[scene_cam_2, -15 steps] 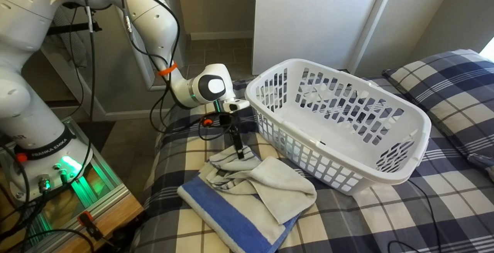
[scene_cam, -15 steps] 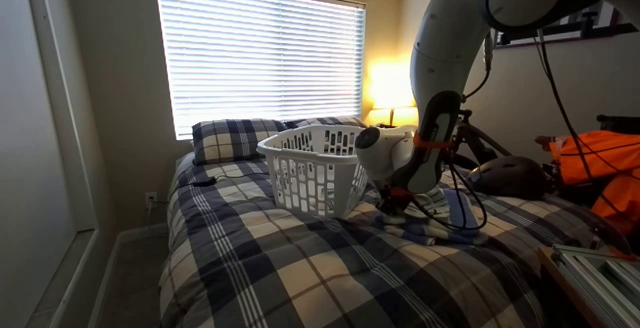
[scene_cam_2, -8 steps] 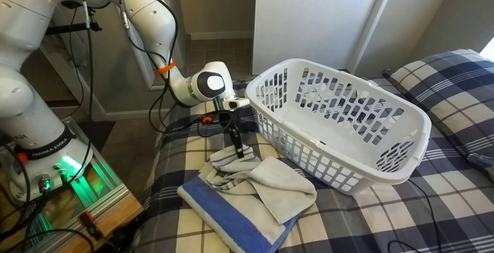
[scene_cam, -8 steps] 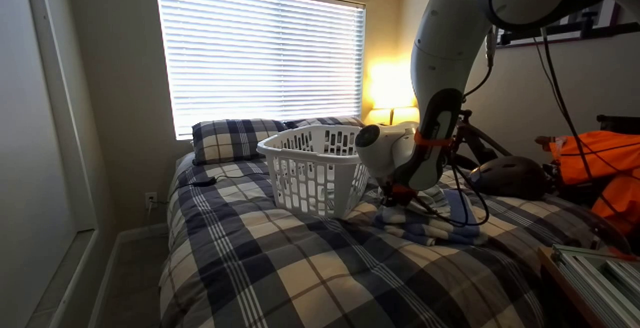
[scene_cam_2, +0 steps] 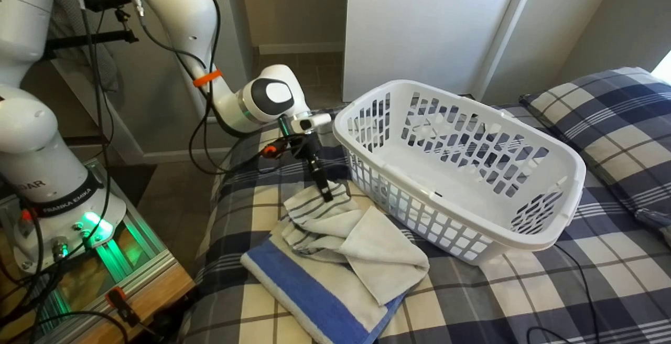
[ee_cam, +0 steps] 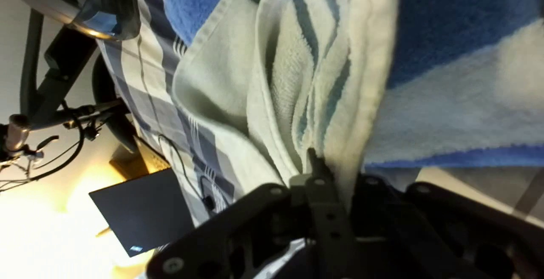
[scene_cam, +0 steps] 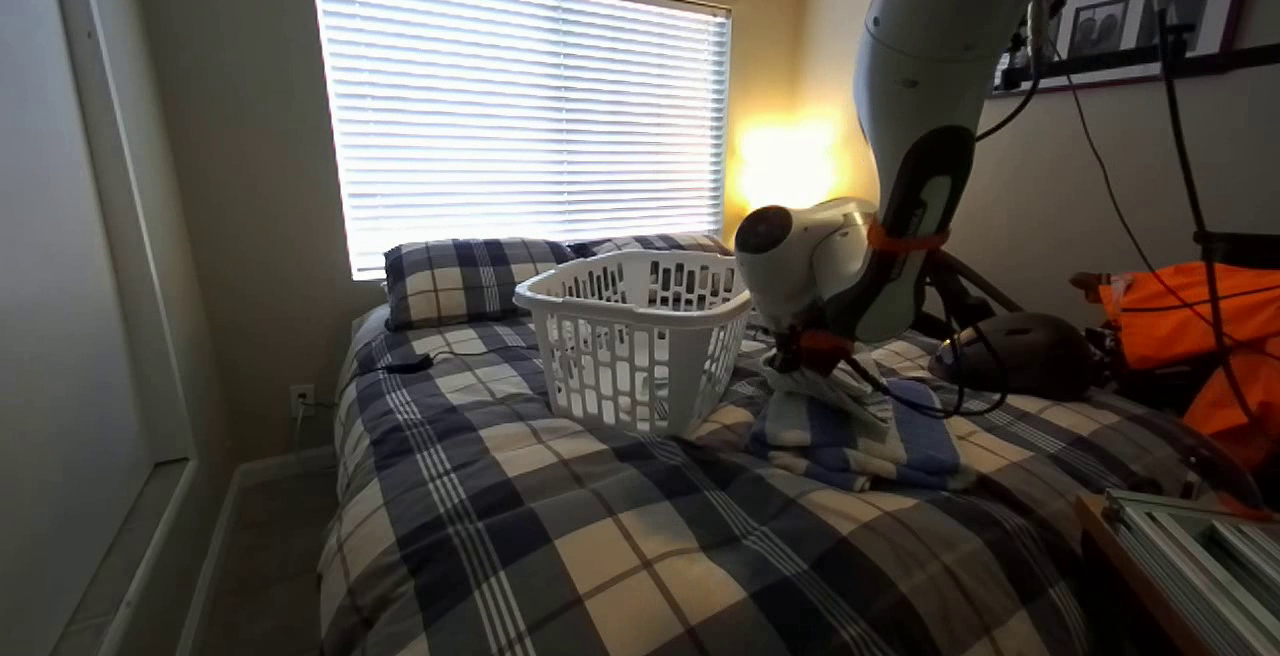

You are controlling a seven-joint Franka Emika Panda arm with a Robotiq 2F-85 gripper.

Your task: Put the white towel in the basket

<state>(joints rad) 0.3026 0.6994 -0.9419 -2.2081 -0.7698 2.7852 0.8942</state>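
Observation:
The white towel (scene_cam_2: 388, 249), with thin dark stripes, lies crumpled on a folded blue-and-white towel on the bed; a corner of it is drawn upward. My gripper (scene_cam_2: 326, 197) has its jaws shut on that corner. In the wrist view, bunched folds of the white towel (ee_cam: 289, 79) run up between the dark fingers of the gripper (ee_cam: 342, 177). The white basket (scene_cam_2: 403, 179) stands upright just beyond the towel, with nothing seen inside it. In an exterior view the gripper (scene_cam: 787, 368) is beside the basket (scene_cam: 690, 318), and its fingertips are hard to make out.
The blue-and-white towel (scene_cam_2: 314, 286) stays under the white one. A dark helmet (scene_cam: 1015, 354) rests on the bed behind the arm. Plaid pillows (scene_cam: 475, 281) are at the window end. A black cable (scene_cam_2: 584, 286) trails over the bedding near the basket.
The jaws have come together on the white towel. The gripper has then risen and drawn back slightly toward the robot base, pulling the pinched corner up with it. The basket has not moved.

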